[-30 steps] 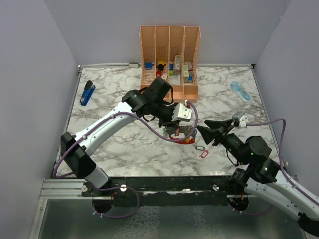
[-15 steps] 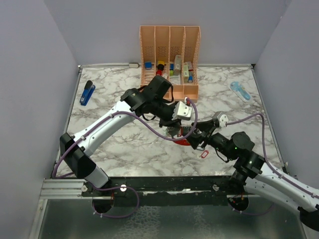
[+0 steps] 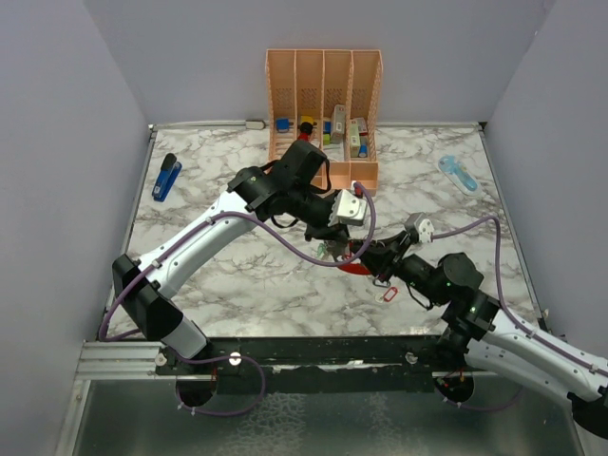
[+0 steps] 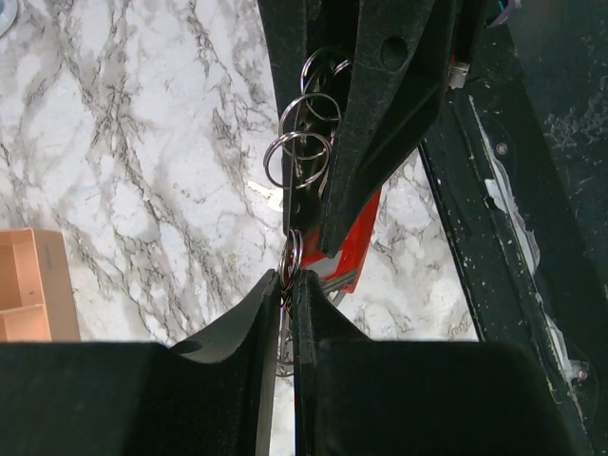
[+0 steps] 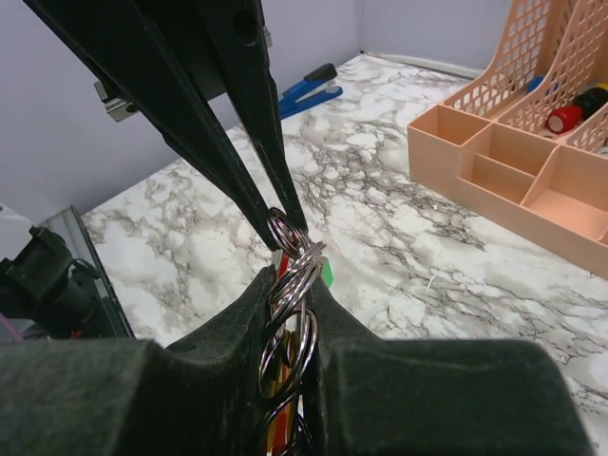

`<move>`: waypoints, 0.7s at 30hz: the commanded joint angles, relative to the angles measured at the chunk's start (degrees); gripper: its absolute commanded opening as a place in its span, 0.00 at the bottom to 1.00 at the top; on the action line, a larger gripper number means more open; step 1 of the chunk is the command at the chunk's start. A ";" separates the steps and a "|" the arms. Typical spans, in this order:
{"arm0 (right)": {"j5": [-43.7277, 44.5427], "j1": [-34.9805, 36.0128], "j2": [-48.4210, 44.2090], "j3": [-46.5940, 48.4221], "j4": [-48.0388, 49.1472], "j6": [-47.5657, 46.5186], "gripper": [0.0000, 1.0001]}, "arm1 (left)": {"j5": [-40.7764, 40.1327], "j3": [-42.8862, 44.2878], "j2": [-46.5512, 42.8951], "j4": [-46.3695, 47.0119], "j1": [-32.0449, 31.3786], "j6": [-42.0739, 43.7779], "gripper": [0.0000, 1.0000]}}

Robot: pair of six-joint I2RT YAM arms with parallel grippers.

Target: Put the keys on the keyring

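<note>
Both grippers meet at mid-table over the bunch of keys. In the left wrist view my left gripper (image 4: 288,275) is shut on a silver split ring (image 4: 294,255). More linked rings (image 4: 302,152) run up between the right gripper's black fingers (image 4: 389,114). The red keyring (image 4: 359,237) shows just behind them. In the right wrist view my right gripper (image 5: 293,277) is shut on the chain of split rings (image 5: 296,271), with a green tag (image 5: 328,275) beside it. From above, the left gripper (image 3: 334,243) and right gripper (image 3: 367,255) hide the keys, and a red edge of the keyring (image 3: 355,269) shows.
A peach desk organiser (image 3: 323,104) with small items stands at the back. A blue stapler (image 3: 166,177) lies at the far left and a pale blue object (image 3: 457,173) at the far right. A small red oval loop (image 3: 388,294) lies on the marble near the right arm.
The right gripper has swung left from beside the bunch to it and has shut on the split rings. The left gripper has held its grip, shifting only slightly.
</note>
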 commanded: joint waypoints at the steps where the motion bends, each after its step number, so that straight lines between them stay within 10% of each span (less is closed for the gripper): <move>1: 0.76 -0.11 -1.61 -0.17 1.81 -0.09 0.05 | 5.11 1.04 -0.59 0.54 0.05 -1.11 0.08; 21: -0.86 -0.11 0.08 0.74 0.14 -0.59 0.02 | 7.43 -1.94 -1.51 -2.14 0.05 3.35 0.23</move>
